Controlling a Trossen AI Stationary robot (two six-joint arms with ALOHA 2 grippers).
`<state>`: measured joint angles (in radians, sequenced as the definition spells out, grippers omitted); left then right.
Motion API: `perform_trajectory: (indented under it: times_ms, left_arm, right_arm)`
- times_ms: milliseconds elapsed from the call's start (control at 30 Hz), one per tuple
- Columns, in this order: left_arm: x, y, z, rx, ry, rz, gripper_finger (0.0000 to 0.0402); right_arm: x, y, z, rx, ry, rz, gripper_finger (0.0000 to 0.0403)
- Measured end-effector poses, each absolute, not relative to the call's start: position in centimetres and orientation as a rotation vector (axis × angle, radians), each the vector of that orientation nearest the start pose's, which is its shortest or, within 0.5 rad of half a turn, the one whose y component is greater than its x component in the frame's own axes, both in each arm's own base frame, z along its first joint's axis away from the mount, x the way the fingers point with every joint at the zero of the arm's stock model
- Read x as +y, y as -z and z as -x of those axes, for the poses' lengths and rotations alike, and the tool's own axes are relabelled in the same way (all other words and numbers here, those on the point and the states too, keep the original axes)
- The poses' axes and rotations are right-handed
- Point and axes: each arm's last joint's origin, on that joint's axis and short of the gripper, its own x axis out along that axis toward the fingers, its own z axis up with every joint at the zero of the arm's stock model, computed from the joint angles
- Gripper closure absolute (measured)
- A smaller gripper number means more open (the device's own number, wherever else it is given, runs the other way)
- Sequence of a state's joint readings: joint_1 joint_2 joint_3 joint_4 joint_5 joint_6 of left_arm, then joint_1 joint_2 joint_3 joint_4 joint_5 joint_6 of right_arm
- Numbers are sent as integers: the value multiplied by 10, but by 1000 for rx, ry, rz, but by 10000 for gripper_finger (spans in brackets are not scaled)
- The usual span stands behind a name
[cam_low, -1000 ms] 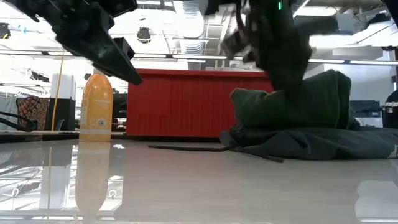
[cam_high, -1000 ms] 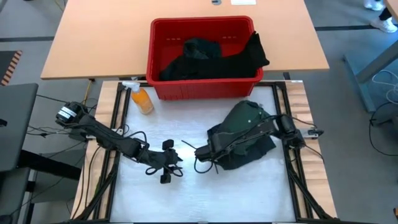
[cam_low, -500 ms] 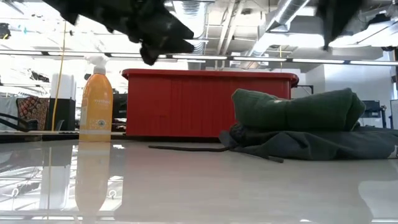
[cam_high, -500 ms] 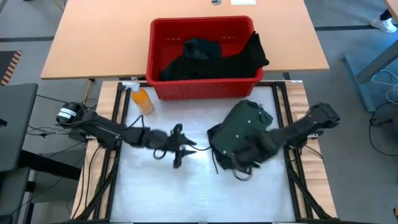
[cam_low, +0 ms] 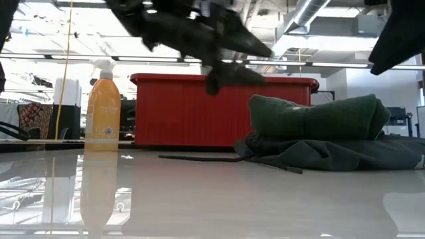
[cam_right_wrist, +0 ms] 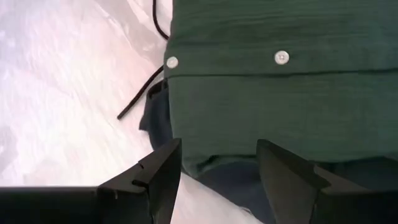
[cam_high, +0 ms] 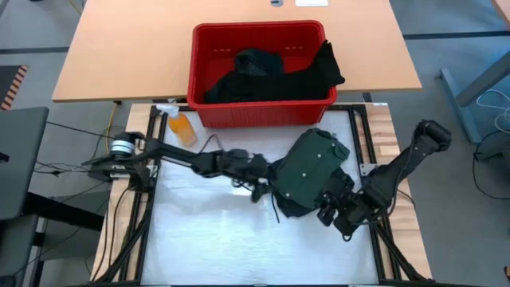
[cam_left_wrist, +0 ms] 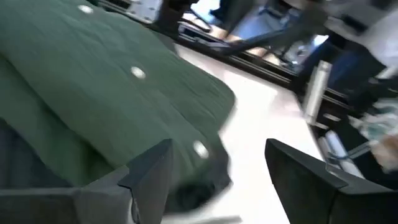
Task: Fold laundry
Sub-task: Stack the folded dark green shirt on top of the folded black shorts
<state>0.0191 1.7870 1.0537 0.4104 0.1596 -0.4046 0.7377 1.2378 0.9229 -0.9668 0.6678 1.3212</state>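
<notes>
Our left pincer (cam_high: 256,188) has swung in from mid-table to the green button shirt (cam_high: 312,166), fingers now wide. Our right pincer (cam_high: 339,219) has pulled off the shirt to its near edge, wide too, holding nothing.

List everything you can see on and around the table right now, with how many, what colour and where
Green shirt: one, dark green with pale buttons, folded on the white table, right of centre.
Black garment: one, lying under the green shirt, its drawstring trailing onto the table.
Black clothes: a heap, count unclear, inside the basket.
Basket: one, red plastic, at the far edge of the white table.
Spray bottle: one, orange, left of the basket.
White table: one, the work surface.
Left end effector: black, open, at the shirt's left edge.
Right end effector: black, open, at the shirt's near right corner.
</notes>
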Motion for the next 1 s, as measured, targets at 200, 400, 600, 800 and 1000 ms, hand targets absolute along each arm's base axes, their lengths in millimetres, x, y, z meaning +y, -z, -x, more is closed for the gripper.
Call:
perform_trajectory:
  times_ms: [200,400,600,800,1000]
  left_arm:
    - [16,-199,-420,481,-1,443,155]
    - [16,-187,-431,498,11,447,156]
    - [19,-177,-431,527,-106,392,156]
    - [20,-187,-434,452,-85,366,156]
    - [22,-190,-435,486,-115,345,156]
  right_arm:
    - [136,-246,-160,764,515,-353,168]
    - [140,-244,-157,774,502,-333,168]
    - [144,-244,-153,774,485,-346,168]
    - [149,-244,-148,773,470,-360,168]
    - [148,-244,-148,772,474,-360,168]
